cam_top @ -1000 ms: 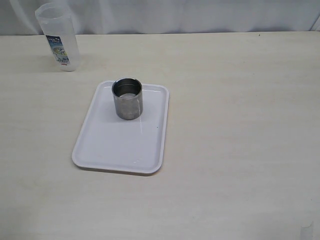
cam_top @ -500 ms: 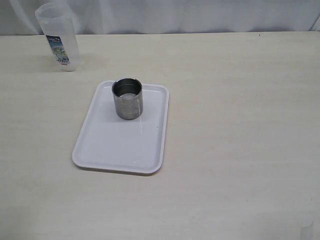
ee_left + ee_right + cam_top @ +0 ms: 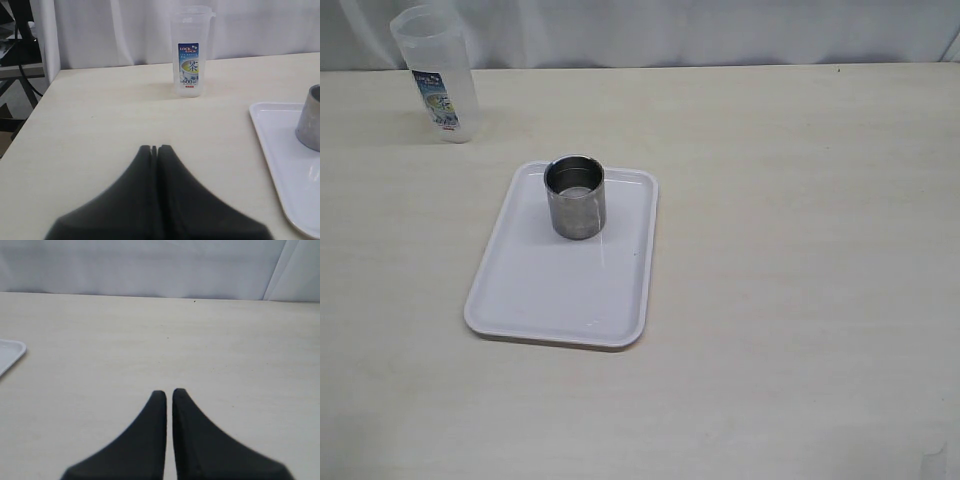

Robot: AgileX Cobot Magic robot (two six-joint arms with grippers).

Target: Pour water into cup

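Pale wood-grain table is filling the scene, with a white curtain hanging behind its far edge.

Item, tray: white, rectangular, lying flat left of the table's middle. The left wrist view is cutting it off at the frame's edge, and the right wrist view is showing only one corner.

Item, cup: shiny steel, standing upright on the tray's far end, near the rim. Its inside is showing a dim glint low down; whether that is water or bare metal cannot be told. The left wrist view is catching only a slice of its wall.

Item, tumbler: translucent plastic with a blue label, standing upright at the far left of the table, well apart from the tray. Its contents are not showing through.

Item, left gripper: black jaws pressing together with only a seam between them, holding nothing, hanging over bare table and pointing toward the tumbler.

Item, right gripper: black jaws closed to a thin slit, gripping nothing, hanging over bare table to the right of the tray.

Neither gripper is appearing in the exterior view.
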